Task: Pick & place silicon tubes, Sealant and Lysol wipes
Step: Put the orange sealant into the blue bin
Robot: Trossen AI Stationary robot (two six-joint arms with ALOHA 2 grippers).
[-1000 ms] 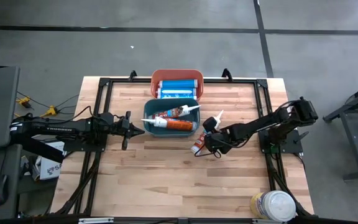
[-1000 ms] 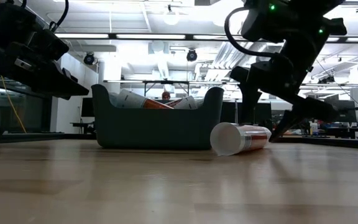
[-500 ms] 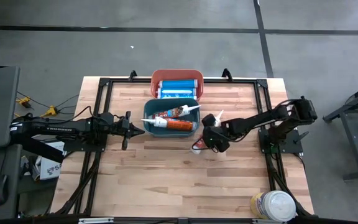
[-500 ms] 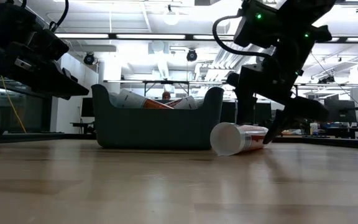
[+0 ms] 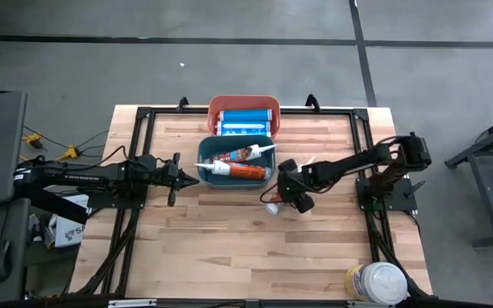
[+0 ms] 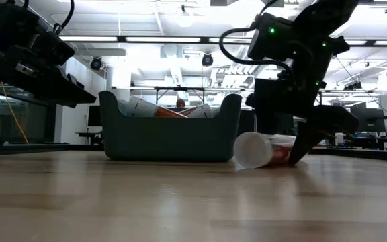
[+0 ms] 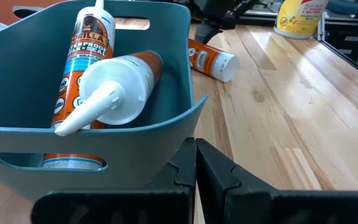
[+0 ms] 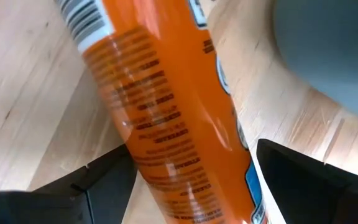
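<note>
An orange sealant tube (image 5: 272,204) lies on its side on the wooden table, just right of the teal bin (image 5: 205,147). Its white nozzle points toward the far right. My right gripper (image 5: 288,188) stands open over the tube's middle and slants down, one finger on each side of it (image 8: 185,124). In the low view the tube's wide end (image 6: 254,150) faces the camera below that gripper (image 6: 284,144). My left gripper (image 5: 178,171) waits shut, left of the teal bin (image 7: 196,163). The Lysol wipes canister (image 5: 375,282) stands at the table's near right corner. My right gripper straddles the middle of the orange tube (image 8: 166,155), its fingers lying across it and coming from above at a slant. One finger (image 8: 104,183) sits right against the tube's side, but I cannot tell whether it touches. The tube lies on the table.
Two more tubes (image 5: 238,162) lie in the teal bin. Behind it a red bin (image 5: 229,104) holds blue cartridges (image 5: 244,120). Black frame rails run along the table's edges. Bare wood stretches across the table's near half.
My right gripper has moved down over the orange tube. It has rolled its wrist and stayed open. In the low view the tube's wide end has shifted a little.
</note>
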